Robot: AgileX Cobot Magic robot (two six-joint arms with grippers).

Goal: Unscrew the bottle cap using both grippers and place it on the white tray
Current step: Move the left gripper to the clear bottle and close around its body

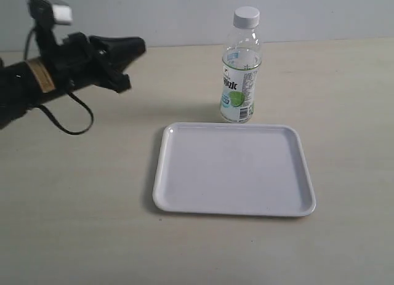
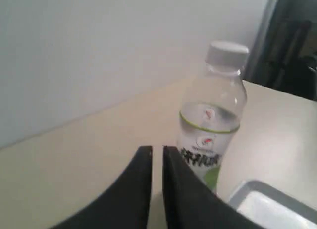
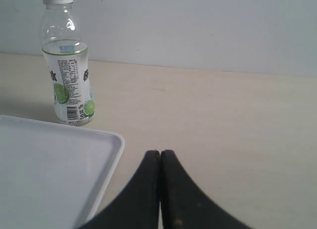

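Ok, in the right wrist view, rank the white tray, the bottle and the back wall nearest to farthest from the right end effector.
1. white tray: its corner lies just beside the right end effector.
2. bottle: upright past the tray's far rim.
3. back wall: behind everything.

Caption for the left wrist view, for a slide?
Left end effector, barely open, faces the capped bottle beside the white tray.

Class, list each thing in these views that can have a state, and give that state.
bottle cap, screwed on the bottle.
bottle, upright on the table, closed.
white tray, flat on the table, nothing on it.
left gripper, jaws slightly apart, holding nothing.
right gripper, shut, holding nothing.
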